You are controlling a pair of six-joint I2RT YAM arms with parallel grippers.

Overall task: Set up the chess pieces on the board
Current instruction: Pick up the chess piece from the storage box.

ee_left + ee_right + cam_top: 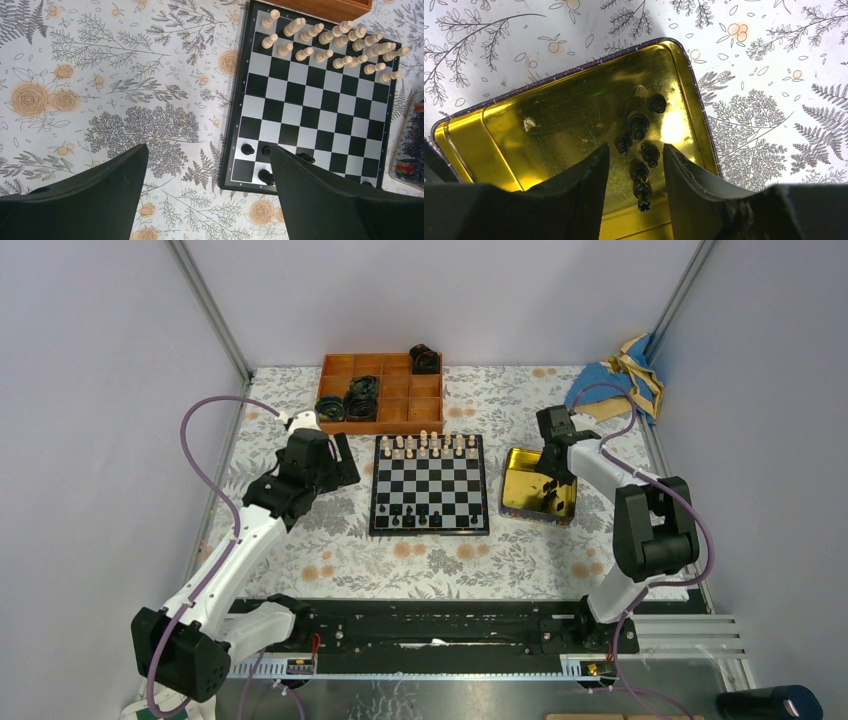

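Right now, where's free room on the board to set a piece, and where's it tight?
Free: middle rows of the board, between the cream pieces at the far edge and the black pieces at the near edge. Tight: far two rows, packed; near rows have gaps among the black pieces.

Plain pale walls point(450, 290), metal corner posts point(212, 310), floral-print tabletop point(330, 560)

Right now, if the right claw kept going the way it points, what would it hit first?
Most likely the black chess pieces lying in the gold tin: the right claw points down at them, open. Depth is unclear, though.
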